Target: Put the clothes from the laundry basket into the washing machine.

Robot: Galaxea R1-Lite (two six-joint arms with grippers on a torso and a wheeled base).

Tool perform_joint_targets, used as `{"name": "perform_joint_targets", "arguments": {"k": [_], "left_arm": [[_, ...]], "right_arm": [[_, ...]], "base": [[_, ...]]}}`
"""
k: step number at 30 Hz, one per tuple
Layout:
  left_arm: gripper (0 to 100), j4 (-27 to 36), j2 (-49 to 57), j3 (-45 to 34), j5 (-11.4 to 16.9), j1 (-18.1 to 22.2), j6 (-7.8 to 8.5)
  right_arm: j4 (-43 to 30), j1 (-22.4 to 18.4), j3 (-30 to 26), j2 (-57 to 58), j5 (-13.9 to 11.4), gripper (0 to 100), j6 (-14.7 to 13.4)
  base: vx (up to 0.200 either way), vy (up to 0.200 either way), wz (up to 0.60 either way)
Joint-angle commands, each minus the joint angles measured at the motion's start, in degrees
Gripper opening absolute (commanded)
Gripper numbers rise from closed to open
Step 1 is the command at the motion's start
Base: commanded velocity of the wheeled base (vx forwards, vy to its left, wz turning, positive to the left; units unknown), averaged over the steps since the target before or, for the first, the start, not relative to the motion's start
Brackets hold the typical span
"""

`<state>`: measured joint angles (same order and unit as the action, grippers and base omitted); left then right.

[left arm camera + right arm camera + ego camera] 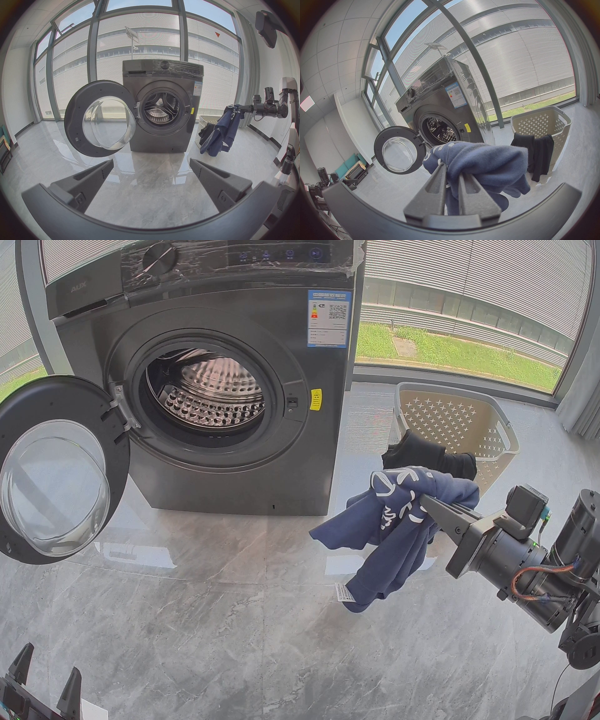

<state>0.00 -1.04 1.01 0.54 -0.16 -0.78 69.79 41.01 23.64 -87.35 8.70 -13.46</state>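
Right of the washer (pixel 250 427), near the basket (pixel 462 404), the right gripper (pixel 430 502) is clenched on a navy top (pixel 387 527), which hangs clear of the floor. The right wrist view gives the pinch itself: both fingers (pixel 475 193) are pressed together with cloth bunched over them, and a black garment (pixel 539 153) lies draped over the basket's rim. The left wrist view has the right arm stretched out level, pointing left. The left gripper (pixel 150 164) sits low at the near left, released and holding nothing. The washer's door (pixel 56 471) stands wide open.
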Motion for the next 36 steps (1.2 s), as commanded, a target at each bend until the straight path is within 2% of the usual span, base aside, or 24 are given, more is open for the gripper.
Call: {"name": "perform_joint_targets", "arguments": {"k": [1,6,15,21,27,36], "left_arm": [[100,0.0,0.68,-1.01,-0.01,-0.02,-0.01],[100,0.0,0.68,-1.01,-0.01,-0.02,-0.01],[100,0.0,0.68,-1.01,-0.01,-0.02,-0.01],[100,0.0,0.68,-1.01,-0.01,-0.02,-0.01],[100,0.0,0.68,-1.01,-0.01,-0.02,-0.01],[100,0.0,0.68,-1.01,-0.01,-0.02,-0.01]], "right_arm": [[-0.01,0.04,0.01,-0.28,0.0,0,0.01],[-0.01,0.04,-0.08,-0.28,0.0,0,0.01],[-0.01,0.04,-0.08,-0.28,0.0,0,0.1],[-0.01,0.04,-0.08,-0.28,0.0,0,0.1],[-0.01,0.04,-0.17,-0.28,0.0,0,0.1],[-0.01,-0.05,-0.43,-0.37,0.0,0,0.1]], "base": [[0.0,0.2,0.0],[0.0,0.2,0.0],[0.0,0.0,0.0],[0.2,0.0,0.0],[0.0,0.0,0.0],[0.0,0.2,0.0]]}}
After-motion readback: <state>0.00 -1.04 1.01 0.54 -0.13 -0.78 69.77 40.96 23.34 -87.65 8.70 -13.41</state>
